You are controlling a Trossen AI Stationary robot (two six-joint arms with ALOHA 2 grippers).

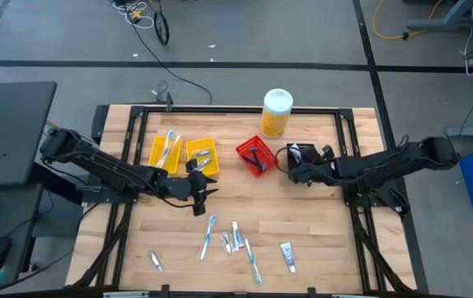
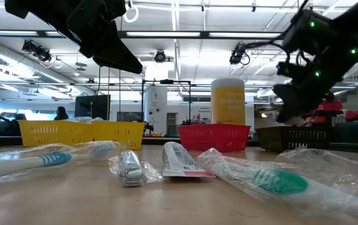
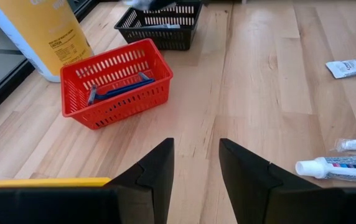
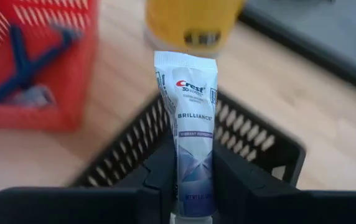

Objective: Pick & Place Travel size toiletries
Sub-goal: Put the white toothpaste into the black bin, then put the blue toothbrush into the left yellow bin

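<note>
My right gripper (image 4: pixel 193 186) is shut on a small white Crest toothpaste tube (image 4: pixel 189 112) over the black bin (image 4: pixel 252 143), which also shows in the high view (image 1: pixel 303 153). My left gripper (image 3: pixel 195 168) is open and empty, above the bare table just near of the yellow bins (image 1: pixel 202 157). Several toiletries lie on the table's near part: blue-white toothbrushes (image 1: pixel 209 236), toothpaste tubes (image 1: pixel 288 255) and a silvery packet (image 1: pixel 155 261). Dark-handled razors (image 3: pixel 119 90) lie in the red bin (image 3: pixel 78 102). My right gripper pinches the tube between its two fingers, on the tube's part nearest the wrist (image 4: pixel 193 177). The tube lies along the fingers, and its flat crimped end (image 4: pixel 184 59) sticks out past the fingertips. It is lifted clear, over the black bin.
A tall yellow canister with a white lid (image 1: pixel 276 112) stands at the far edge behind the red bin (image 1: pixel 255 157). Two yellow bins (image 1: pixel 166 153) sit left of it, one holding toothbrushes. A black frame runs along the table's sides.
</note>
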